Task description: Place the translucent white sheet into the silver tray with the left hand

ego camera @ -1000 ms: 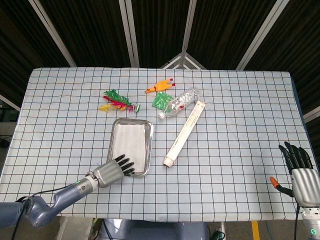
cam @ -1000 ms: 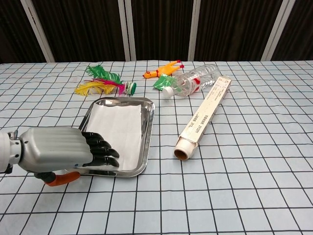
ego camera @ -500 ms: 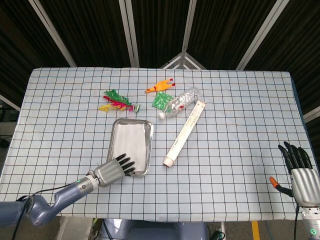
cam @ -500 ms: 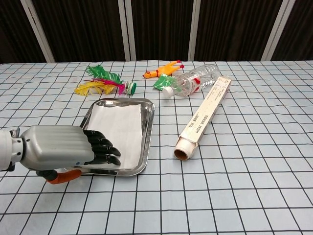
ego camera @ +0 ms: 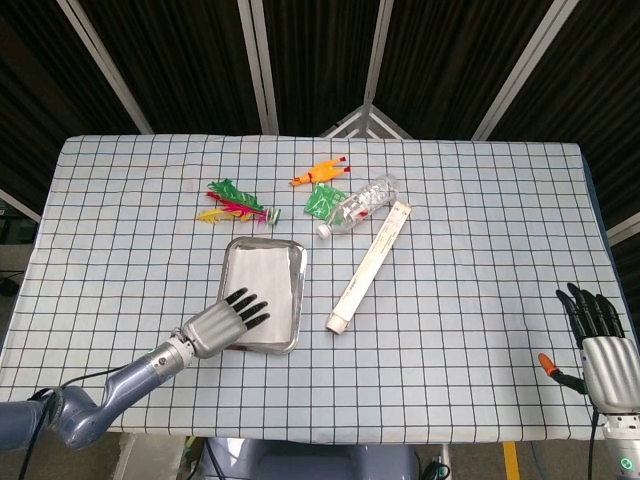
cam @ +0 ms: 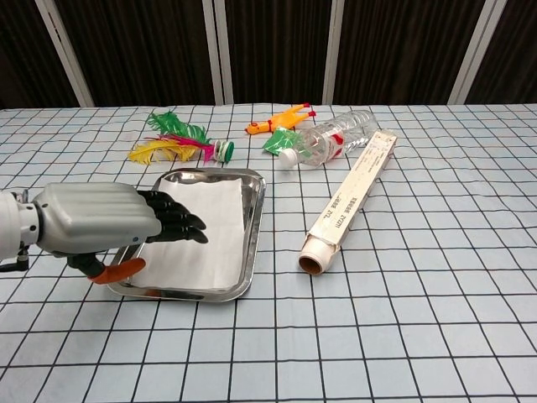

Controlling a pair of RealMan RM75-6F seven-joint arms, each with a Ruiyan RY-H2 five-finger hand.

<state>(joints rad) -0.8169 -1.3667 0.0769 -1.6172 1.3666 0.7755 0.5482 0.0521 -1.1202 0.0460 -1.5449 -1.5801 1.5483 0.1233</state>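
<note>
translucent white sheet [ego camera: 258, 283] lies flat inside the silver tray [ego camera: 297, 296], task looks nearly done

left hand [ego camera: 222, 323] hovers over the tray's near-left corner, fingers spread and holding nothing; the sheet lies beneath its fingers, long axis running toward the table's far edge. right hand [ego camera: 603, 341] idles well away at the near-right corner (fingers apart, empty). bare checked cloth toward the near edge gives room to draw back; the long box [ego camera: 368, 267] lies right of the tray.

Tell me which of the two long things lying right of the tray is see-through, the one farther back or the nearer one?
The farther one: the clear plastic bottle, lying on its side by the rubber chicken. The nearer one, the long box, is opaque cream cardboard.
</note>
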